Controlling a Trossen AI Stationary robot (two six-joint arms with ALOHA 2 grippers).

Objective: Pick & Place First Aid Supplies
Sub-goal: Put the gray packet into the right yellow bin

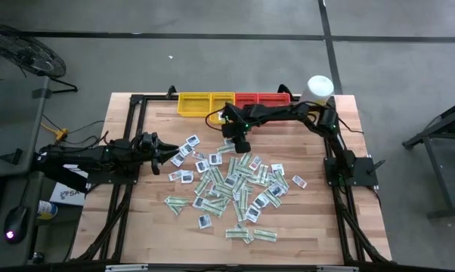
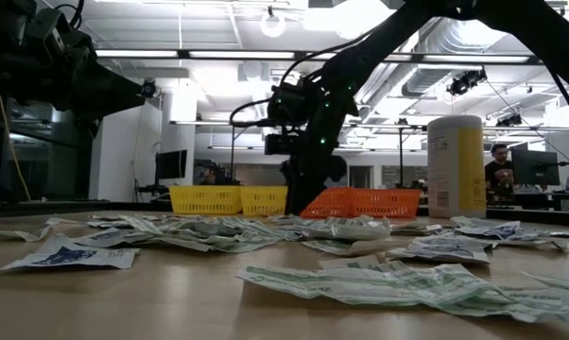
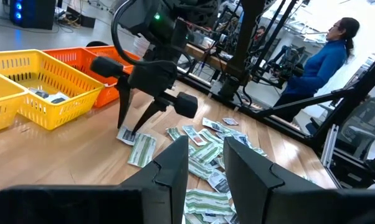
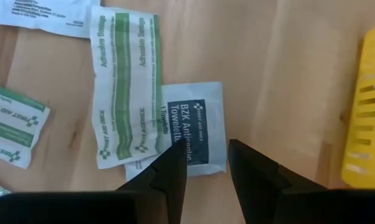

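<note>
The first aid supplies [image 1: 235,189] lie scattered flat over the middle of the wooden table, as green-and-white strips and small white squares with a blue centre. My right gripper [image 1: 239,147] is open and points steeply down at the pile's far edge. Its fingertips [image 4: 178,155] stand low over a blue-centred towelette packet [image 4: 197,127], which lies flat beside a green bandage strip [image 4: 126,87]. My left gripper [image 1: 167,155] waits level at the table's left, open, with nothing between its fingers [image 3: 175,162]. My right gripper comes at the towelette packet's far edge from above, slanting down, one finger on each side of that edge. The packet lies flat on the table. Whether the tips touch it, I cannot tell.
A yellow tray [image 1: 205,103] and a red tray [image 1: 261,99] stand side by side at the far edge, just beyond my right gripper. A white-and-yellow canister [image 1: 320,85] stands at the far right corner. A person in blue [image 3: 327,56] is in the room beyond the table.
</note>
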